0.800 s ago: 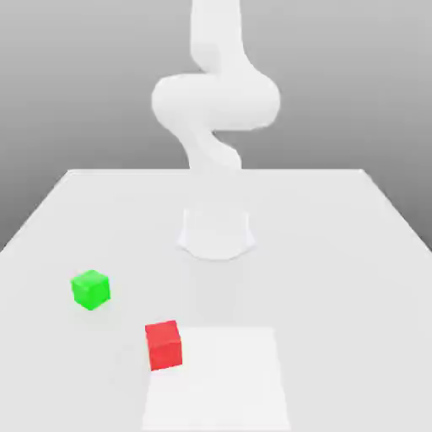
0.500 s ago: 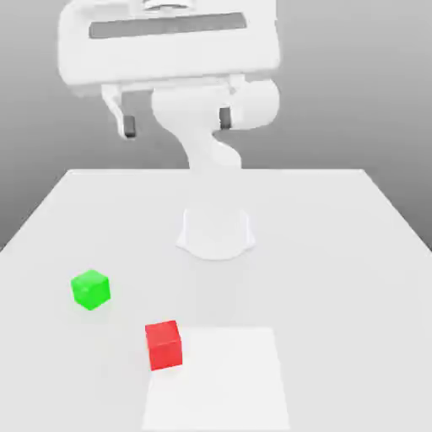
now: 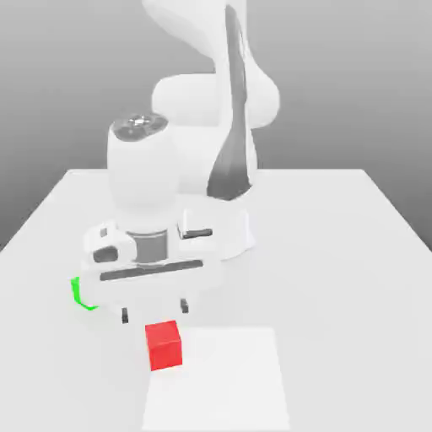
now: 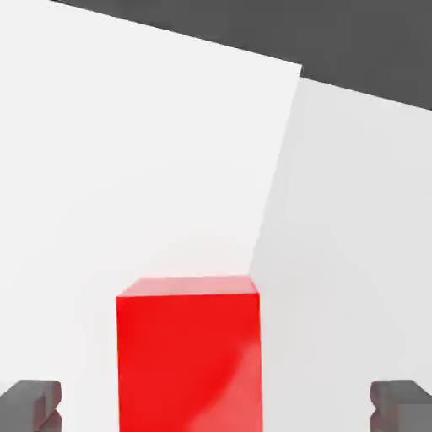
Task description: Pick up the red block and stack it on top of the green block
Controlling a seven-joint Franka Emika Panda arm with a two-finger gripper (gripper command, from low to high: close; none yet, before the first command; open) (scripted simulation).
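Note:
The red block [image 3: 164, 344] rests on the white table near its front, at the corner of a brighter white patch. My gripper [image 3: 154, 312] hangs open just above and slightly behind it, with one dark fingertip on each side. In the hand view the red block [image 4: 187, 354] sits between the two fingertips [image 4: 31, 403], and neither touches it. The green block [image 3: 78, 294] lies toward the exterior view's left, mostly hidden behind the hand, with only a green edge showing.
The arm's round white base [image 3: 221, 229] stands at the middle of the table [image 3: 337, 253]. A brighter white square patch [image 3: 224, 380] lies at the front, beside the red block. Open table surface extends to the exterior view's right.
The hand has dropped from high above the table to just over the red block and now covers most of the green block. Neither block has moved.

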